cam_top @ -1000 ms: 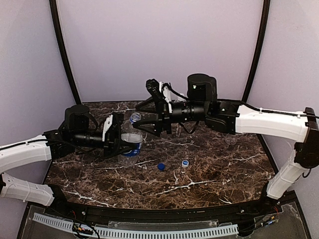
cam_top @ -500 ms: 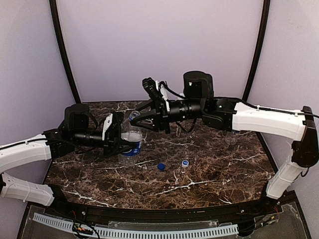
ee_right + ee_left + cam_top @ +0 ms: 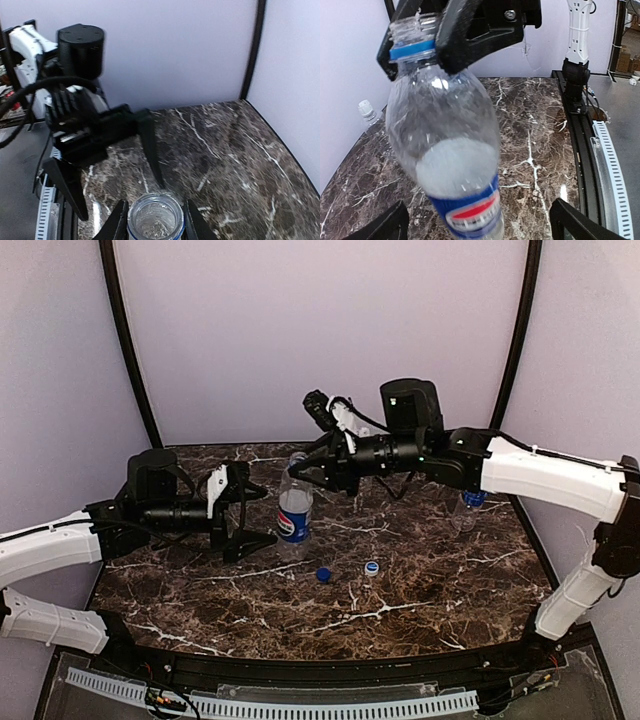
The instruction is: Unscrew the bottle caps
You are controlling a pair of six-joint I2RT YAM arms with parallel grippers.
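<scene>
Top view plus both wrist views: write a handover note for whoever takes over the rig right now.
Left gripper: open beside the Pepsi bottle, apparently not touching it.
Right gripper: shut on that bottle's open neck.
Done: the Pepsi bottle is uncapped. The dark blue cap and pale blue cap lie loose on the table, nearer the arm bases than the bottle.
Left: a small bottle near the back wall has its white cap on. Release the Pepsi bottle, then unscrew that cap.
</scene>
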